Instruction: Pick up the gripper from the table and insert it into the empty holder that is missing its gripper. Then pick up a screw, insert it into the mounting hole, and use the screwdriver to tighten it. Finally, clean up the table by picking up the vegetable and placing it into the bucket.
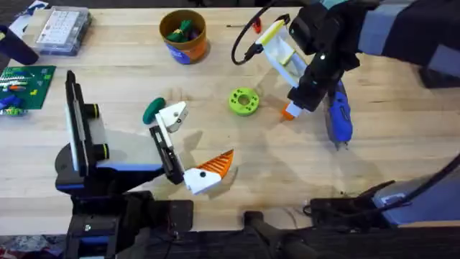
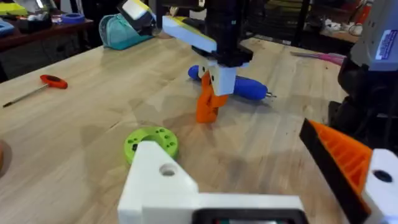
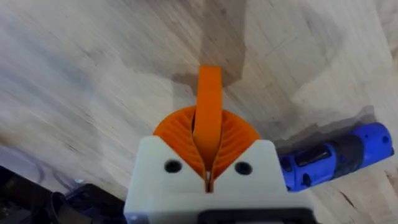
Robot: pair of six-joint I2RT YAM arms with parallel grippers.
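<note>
Risk: orange ribbed wedge-shaped plastic finger [image 3: 209, 102], pinched edge-on in right claw [image 1: 291, 109] just above wooden surface [image 1: 287, 180], twisting before reaching white angular bracket [image 1: 172, 115] well apart. Left claw state: cannot tell.

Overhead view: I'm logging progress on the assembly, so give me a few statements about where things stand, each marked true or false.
1. The right gripper is shut on the gripper, the orange finger. True.
2. The vegetable is in the bucket. False: it lies on the table, right beside the empty holder.
3. The blue screwdriver lies on the table close to the right gripper. True.
4. The empty holder already carries its orange finger. False: the white bracket is bare.
</note>
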